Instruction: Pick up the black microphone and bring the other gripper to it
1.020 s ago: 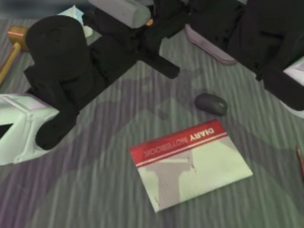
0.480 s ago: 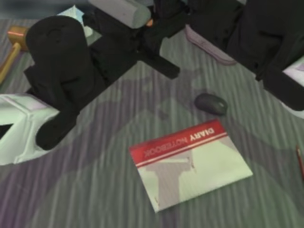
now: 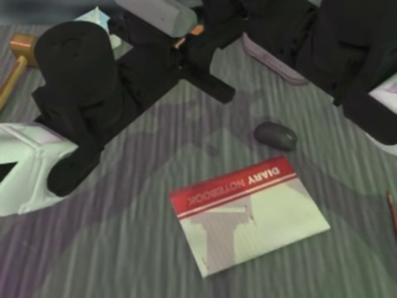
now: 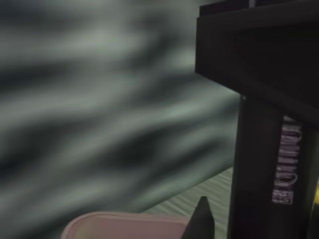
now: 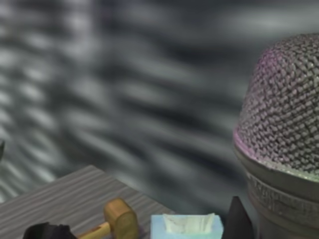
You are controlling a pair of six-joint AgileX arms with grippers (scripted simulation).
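Note:
The black microphone is off the table, up at the back centre. Its silver-grey mesh head fills the right wrist view, close beside my right fingertip. In the left wrist view its black handle, with a pale label, stands upright under a black block, a short gap from my left fingertip. From above, my left gripper and the all-black other gripper meet in one dark mass that hides most of the microphone. The left is letting go of the microphone. The right is shut on the microphone.
A dark grey mouse and a red-and-white notebook lie mid-table. At the back left are a wooden hammer and a blue tissue box. A pink tray sits under the left arm.
Almost nothing: the joined grippers at the back centre shifted very slightly, and a little more of an orange strip shows between them. The things on the table have not moved.

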